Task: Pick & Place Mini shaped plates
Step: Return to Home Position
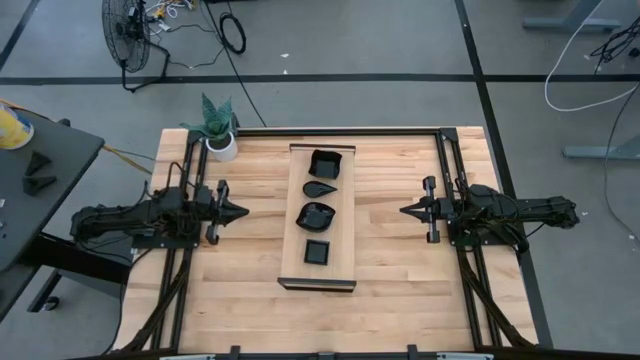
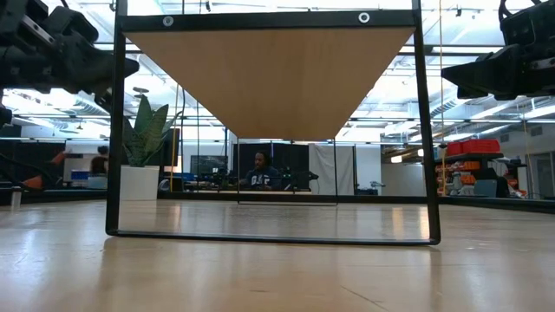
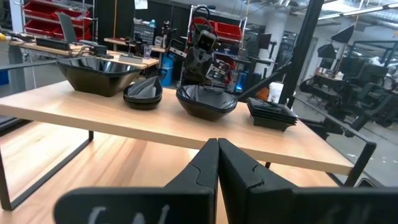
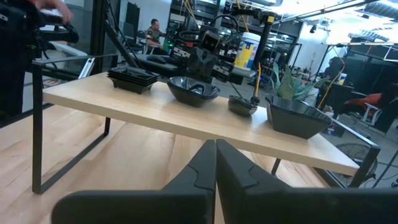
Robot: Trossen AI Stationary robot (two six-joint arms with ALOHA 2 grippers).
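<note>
Several glossy black mini shaped plates stand in a row on a long pale wooden board [image 1: 345,235] raised on a black frame at the table's middle: a wavy-rimmed bowl [image 1: 326,163], a teardrop stack [image 1: 321,188], a leaf-like bowl [image 1: 315,215] and a square stack [image 1: 317,251]. The left wrist view shows them as the big bowl [image 3: 99,74], the teardrops [image 3: 143,93], the round bowl [image 3: 206,101] and the squares [image 3: 272,114]. My left gripper [image 1: 240,211] is shut, level, left of the board. My right gripper [image 1: 405,210] is shut, level, right of it. Neither touches anything.
A small white pot with a green plant [image 1: 220,135] stands at the table's far left corner. Black frame rails [image 1: 452,160] run along both table sides. Bare wood lies between each gripper and the board. People sit in the room beyond the table [image 2: 258,172].
</note>
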